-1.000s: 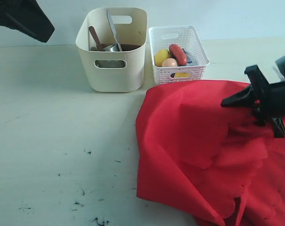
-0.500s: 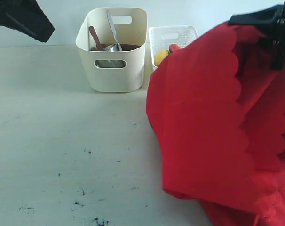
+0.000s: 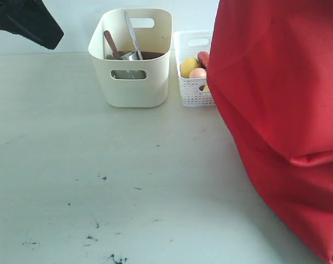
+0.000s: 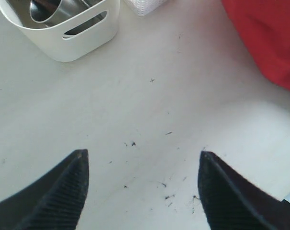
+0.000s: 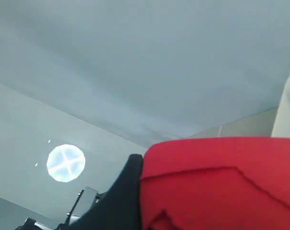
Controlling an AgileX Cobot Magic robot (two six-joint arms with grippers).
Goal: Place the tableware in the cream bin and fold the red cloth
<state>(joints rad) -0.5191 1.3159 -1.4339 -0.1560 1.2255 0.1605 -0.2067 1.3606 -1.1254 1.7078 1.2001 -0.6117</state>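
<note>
The red cloth hangs in a tall sheet on the right, its top above the exterior view and its lower part trailing to the bottom right corner. My right gripper is shut on the cloth's upper edge; only one black finger shows beside the fabric. The cream bin stands at the back with a steel knife, a wooden spoon and a steel cup inside. My left gripper hovers open over bare table, well short of the bin.
A white lattice basket with a lemon and an egg stands right of the bin, half hidden by the cloth. My left arm hangs at the top left. Dark specks mark the pale table.
My right gripper has risen out of the top of the exterior view, pulling the red cloth up from a heap on the table into a hanging sheet. The left arm has not moved.
</note>
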